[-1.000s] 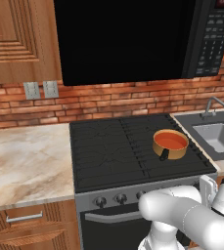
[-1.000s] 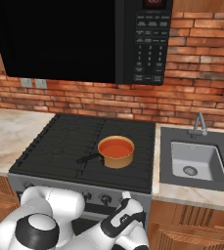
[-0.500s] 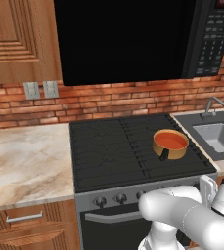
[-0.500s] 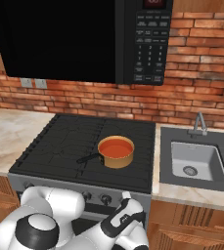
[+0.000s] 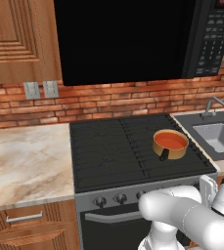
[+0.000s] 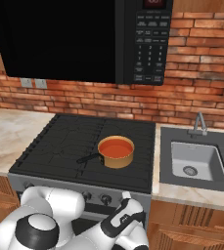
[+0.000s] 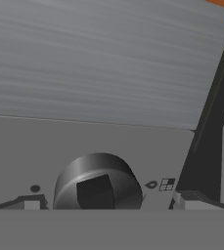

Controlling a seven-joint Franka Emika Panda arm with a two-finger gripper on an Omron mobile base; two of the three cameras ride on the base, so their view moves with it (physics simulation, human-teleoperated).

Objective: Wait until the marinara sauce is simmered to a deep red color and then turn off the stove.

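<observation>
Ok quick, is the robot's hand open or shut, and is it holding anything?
Gripper: open, holding nothing; a stove knob sits between its jaws, not gripped.

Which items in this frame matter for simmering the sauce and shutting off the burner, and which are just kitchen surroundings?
Part of the job:
- marinara sauce, orange-red, in the saucepan
- stove
- knob, close in front of the tool, which is open

Surroundings:
- microwave
- sink
- faucet
- wall outlets
</observation>
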